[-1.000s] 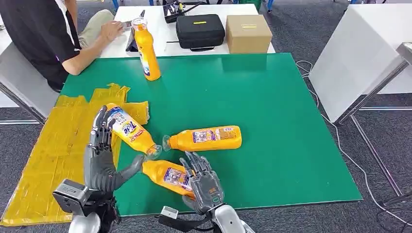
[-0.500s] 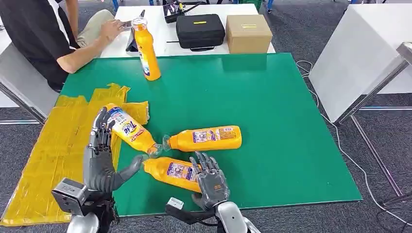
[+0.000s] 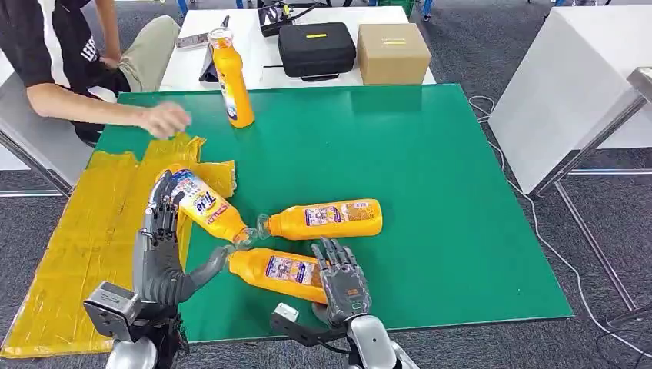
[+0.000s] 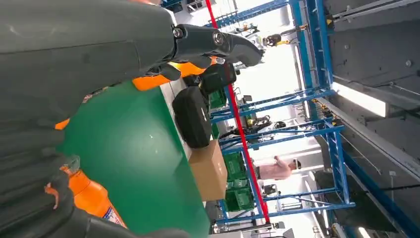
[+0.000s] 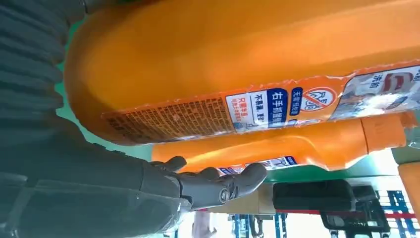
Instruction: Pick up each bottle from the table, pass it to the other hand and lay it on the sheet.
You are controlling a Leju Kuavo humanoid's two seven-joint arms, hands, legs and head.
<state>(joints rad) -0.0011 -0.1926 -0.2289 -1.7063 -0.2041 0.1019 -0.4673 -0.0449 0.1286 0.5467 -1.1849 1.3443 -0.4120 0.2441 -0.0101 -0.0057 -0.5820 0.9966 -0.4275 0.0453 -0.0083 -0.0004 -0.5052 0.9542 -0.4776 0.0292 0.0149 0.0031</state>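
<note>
The nearest bottle [image 3: 275, 272] lies on its side close to the front edge of the green desk [image 3: 430, 177], its neck pointing toward the left robot hand [image 3: 161, 250] and its base under the right robot hand [image 3: 343, 280], whose fingers drape over the bottle; the right wrist view shows the orange body close against the palm, though whether the grip is firm cannot be told. The left robot hand stands upright with fingers spread, thumb reaching to the bottle's neck, its fingertips in the air, clear of a second bottle [image 3: 204, 206] that lies slanted, its base on the crumpled yellow sheet [image 3: 84, 231] and its cap end on the green. A third bottle [image 3: 327, 219] lies on its side just beyond, cap toward the other two. A fourth bottle [image 3: 232, 77] stands upright near the far edge. The yellow sheet covers the desk's left end. A person's hand [image 3: 165, 119] reaches over the sheet's far corner. Behind, a white table [image 3: 254, 38] carries a black case [image 3: 316, 48] and a cardboard box [image 3: 393, 52]; grey carpet [image 3: 477, 46] surrounds everything, with another white table [image 3: 569, 92] to the right.
</note>
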